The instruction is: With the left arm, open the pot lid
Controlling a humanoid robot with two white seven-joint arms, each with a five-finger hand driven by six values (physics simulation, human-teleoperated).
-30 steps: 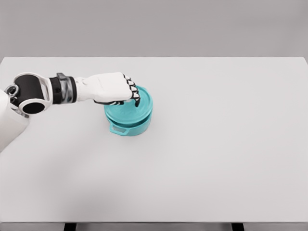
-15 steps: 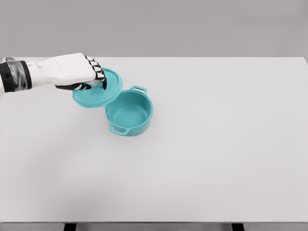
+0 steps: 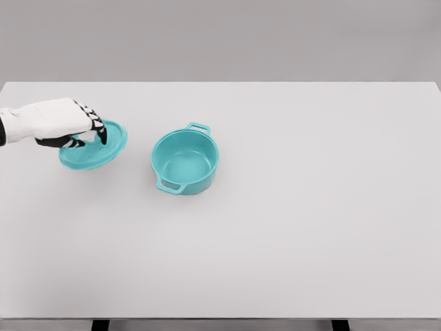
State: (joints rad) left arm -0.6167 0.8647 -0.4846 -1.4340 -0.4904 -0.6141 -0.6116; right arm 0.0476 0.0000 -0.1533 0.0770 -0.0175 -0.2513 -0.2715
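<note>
My left hand [image 3: 65, 124] has its fingers curled around the knob of the teal lid [image 3: 95, 147], gripping it from above, well to the left of the pot [image 3: 185, 163]. The pot stands open on the white table [image 3: 310, 207], its bare interior showing, both side handles clear. So I judge the opening itself done: the lid is off and away from the rim. What is left, as I see it, is setting the lid flat beside the pot and letting go.
</note>
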